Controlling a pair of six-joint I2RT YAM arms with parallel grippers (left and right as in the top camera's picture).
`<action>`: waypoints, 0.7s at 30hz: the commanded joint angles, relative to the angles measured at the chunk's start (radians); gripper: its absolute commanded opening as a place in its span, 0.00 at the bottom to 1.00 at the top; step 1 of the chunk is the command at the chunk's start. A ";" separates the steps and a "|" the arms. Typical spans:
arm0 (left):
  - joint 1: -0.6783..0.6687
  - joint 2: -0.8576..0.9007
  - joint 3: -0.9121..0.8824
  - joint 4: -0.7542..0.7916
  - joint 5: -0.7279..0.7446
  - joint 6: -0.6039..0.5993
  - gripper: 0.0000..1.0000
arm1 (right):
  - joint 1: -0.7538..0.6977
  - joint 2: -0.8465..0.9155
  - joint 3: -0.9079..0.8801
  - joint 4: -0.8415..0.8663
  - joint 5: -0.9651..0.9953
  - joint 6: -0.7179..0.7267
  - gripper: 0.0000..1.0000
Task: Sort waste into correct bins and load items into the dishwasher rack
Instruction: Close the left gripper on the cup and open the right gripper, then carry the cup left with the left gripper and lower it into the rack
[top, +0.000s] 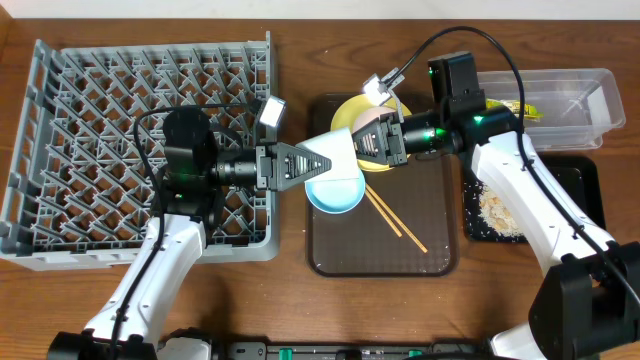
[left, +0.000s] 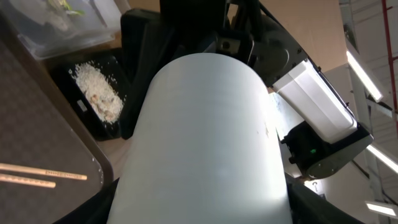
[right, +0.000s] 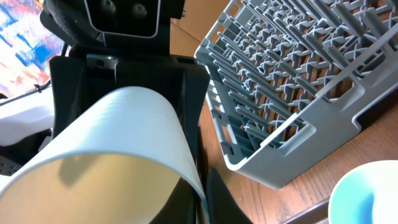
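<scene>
The white bowl hangs in the air between both arms, above the brown tray's left edge. My right gripper is shut on its rim. My left gripper has a finger against each side of the bowl's outer wall. Below them, the light blue bowl and wooden chopsticks lie on the brown tray. The yellow plate with a small pale cup sits behind. The grey rack stands at left.
The brown serving tray is at centre. The clear tub at back right holds a yellow-green wrapper. The black tray in front of it holds beige food scraps.
</scene>
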 joint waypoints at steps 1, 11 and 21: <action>-0.003 -0.003 0.015 0.018 -0.045 0.026 0.53 | 0.029 -0.013 0.010 -0.003 0.011 -0.002 0.09; -0.003 -0.003 0.014 0.018 -0.057 0.139 0.36 | 0.032 -0.013 0.010 -0.022 0.148 -0.001 0.59; 0.038 -0.003 0.014 -0.144 -0.205 0.316 0.30 | -0.044 -0.014 0.010 -0.166 0.321 -0.029 0.67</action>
